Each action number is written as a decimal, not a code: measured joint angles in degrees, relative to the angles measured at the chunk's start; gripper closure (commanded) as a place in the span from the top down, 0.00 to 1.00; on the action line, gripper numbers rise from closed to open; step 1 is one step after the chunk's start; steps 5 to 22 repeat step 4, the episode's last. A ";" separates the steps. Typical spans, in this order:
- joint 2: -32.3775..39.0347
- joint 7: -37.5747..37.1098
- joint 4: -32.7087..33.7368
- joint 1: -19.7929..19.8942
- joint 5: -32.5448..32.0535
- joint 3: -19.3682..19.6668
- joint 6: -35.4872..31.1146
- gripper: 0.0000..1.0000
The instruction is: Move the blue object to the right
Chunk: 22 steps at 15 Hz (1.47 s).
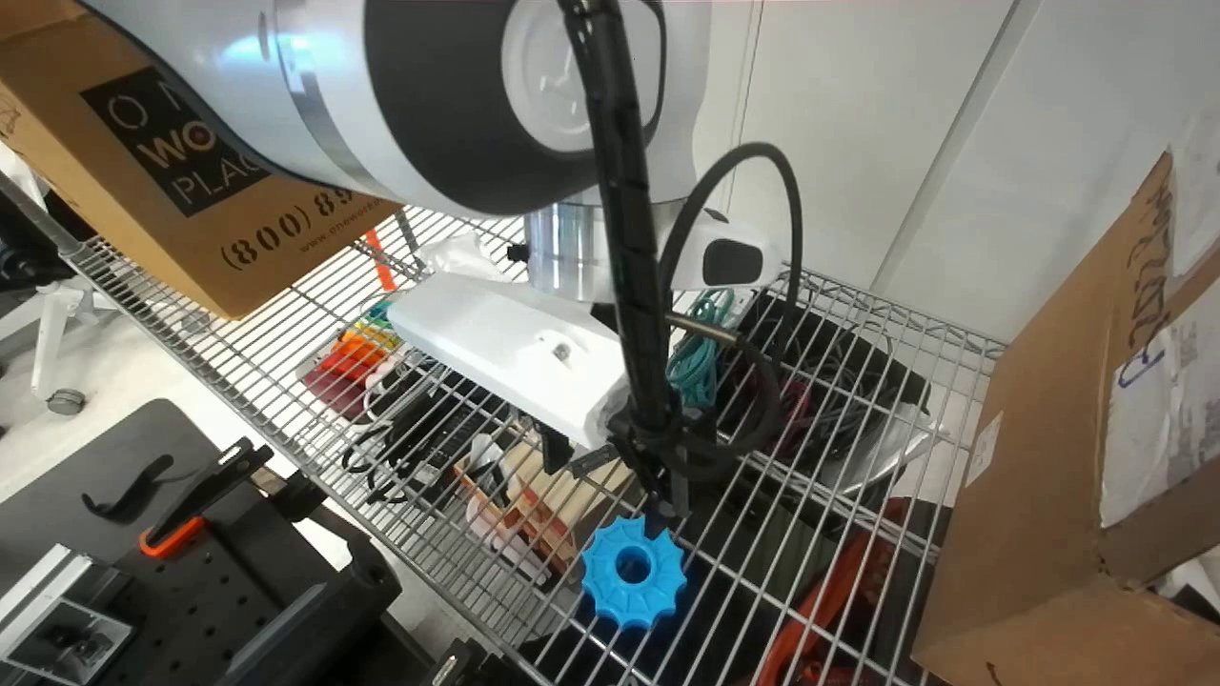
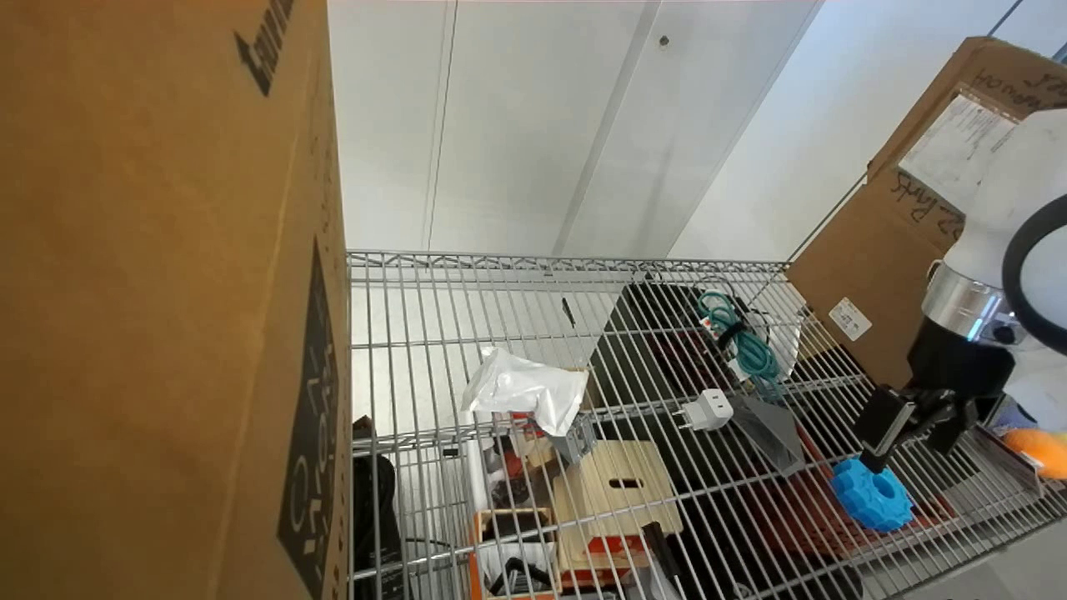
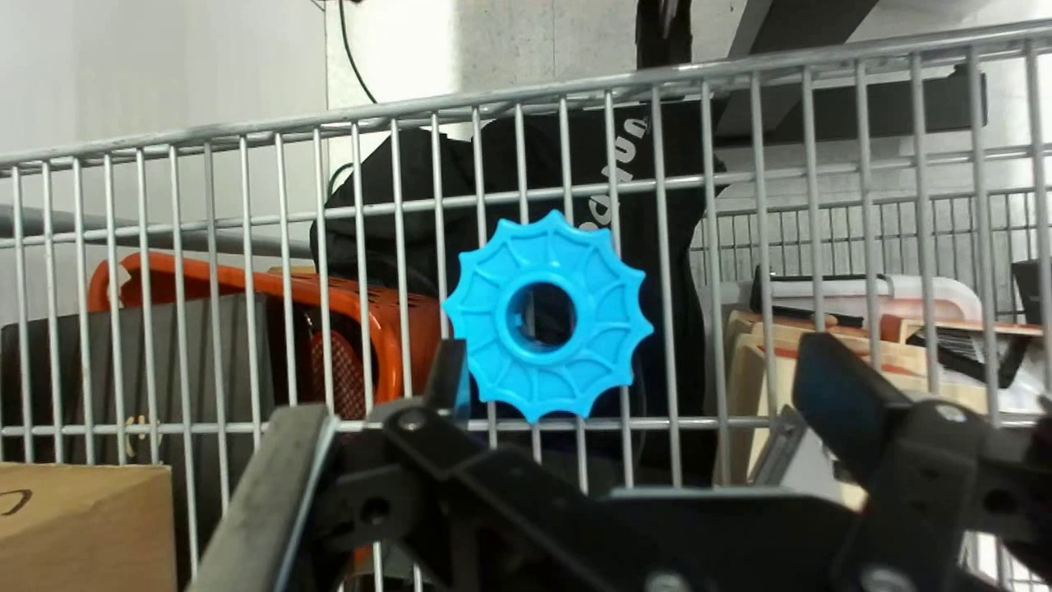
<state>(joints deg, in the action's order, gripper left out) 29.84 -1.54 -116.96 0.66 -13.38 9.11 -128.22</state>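
Note:
The blue object is a bright-blue round piece with a scalloped edge and a central hole. It lies flat on the wire shelf in both exterior views (image 1: pixel 610 598) (image 2: pixel 874 504). In the wrist view the blue object (image 3: pixel 596 316) sits near the centre, ahead of the jaws. My gripper (image 3: pixel 639 374) is open and empty. In the wrist view its left finger overlaps the blue object's lower left edge; its right finger is well apart to the right. In both exterior views the gripper (image 1: pixel 610 486) (image 2: pixel 909 450) hangs above the piece; I cannot tell whether a finger touches it.
The wire shelf (image 3: pixel 246 131) has a raised-looking front rim. A cardboard box (image 1: pixel 1029 534) stands at one end and another box (image 1: pixel 238 191) at the opposite end. A white plastic packet (image 2: pixel 533 387) and a white plug adapter (image 2: pixel 708 408) lie on the shelf. Bins show below through the wires.

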 measured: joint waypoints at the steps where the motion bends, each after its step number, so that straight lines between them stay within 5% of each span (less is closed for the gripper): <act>1: -0.60 0.00 -0.02 -0.28 0.00 -0.31 0.64 1.00; 22: -2.15 0.01 -0.25 -0.81 0.00 -1.47 0.98 1.00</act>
